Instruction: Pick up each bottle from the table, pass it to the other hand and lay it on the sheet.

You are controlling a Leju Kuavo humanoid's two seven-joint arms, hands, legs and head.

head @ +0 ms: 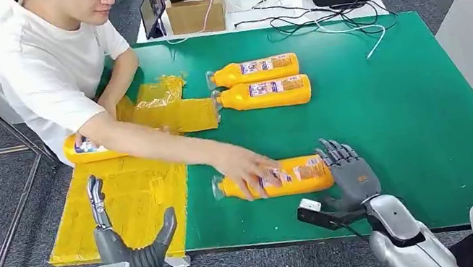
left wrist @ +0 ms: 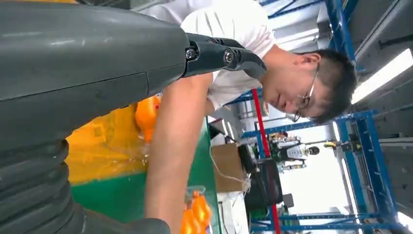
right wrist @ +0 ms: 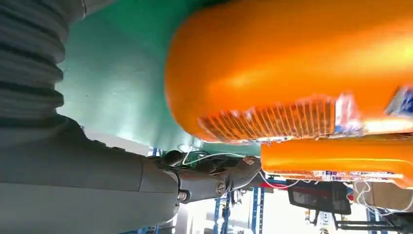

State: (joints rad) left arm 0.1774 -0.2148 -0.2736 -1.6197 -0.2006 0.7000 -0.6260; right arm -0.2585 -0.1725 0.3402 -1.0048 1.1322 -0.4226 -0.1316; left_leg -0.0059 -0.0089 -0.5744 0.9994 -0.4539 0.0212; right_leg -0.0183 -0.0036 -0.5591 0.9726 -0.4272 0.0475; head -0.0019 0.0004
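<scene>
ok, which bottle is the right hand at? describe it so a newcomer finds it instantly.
On the green table mat, look at the near edge, just in front of the robot's right hand. The orange plastic bottle lies there on its side, cap pointing left. Unlike the two orange bottles paired farther back, a person's hand rests on it.

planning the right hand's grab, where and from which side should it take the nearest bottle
Grip the nearest bottle around its wide labelled body, from its base end, where the right hand already is. It lies on its side, cap pointing toward the sheet, and a person's hand covers the neck half.
</scene>
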